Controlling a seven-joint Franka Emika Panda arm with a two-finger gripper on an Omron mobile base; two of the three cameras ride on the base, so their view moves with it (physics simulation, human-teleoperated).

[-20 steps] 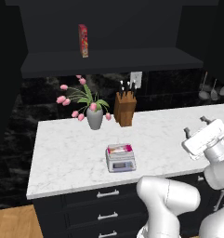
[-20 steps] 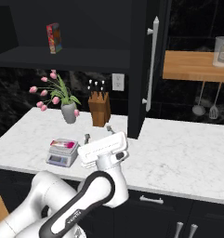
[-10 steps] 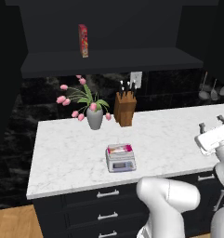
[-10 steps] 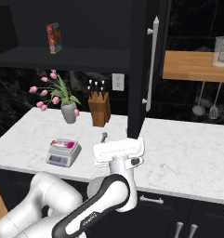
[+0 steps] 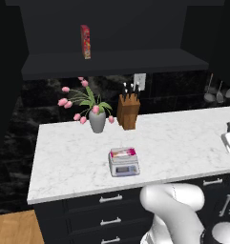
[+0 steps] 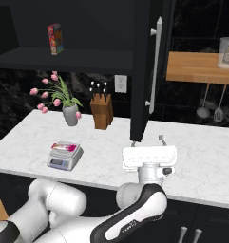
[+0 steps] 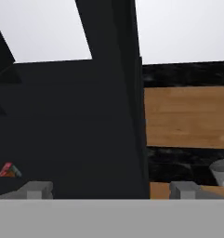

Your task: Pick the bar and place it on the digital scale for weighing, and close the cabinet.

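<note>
A: Where did the pink bar (image 6: 65,146) lie?
B: On the digital scale (image 6: 63,156), on the marble tabletop (image 6: 196,156).
A: And the end effector (image 6: 149,141)?
B: Spread and empty, well to the right, just below the open cabinet door (image 6: 144,71), whose silver handle (image 6: 155,66) ran vertically above it. A second before, it hung nearer the scale

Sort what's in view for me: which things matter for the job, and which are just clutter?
Job:
bar, lying on the scale
scale on the counter
cabinet door, standing open
gripper, fingers open, holding nothing, near the door

Clutter:
flower vase
knife block
red box on the shelf
jar on the wooden shelf
hanging utensils
</note>
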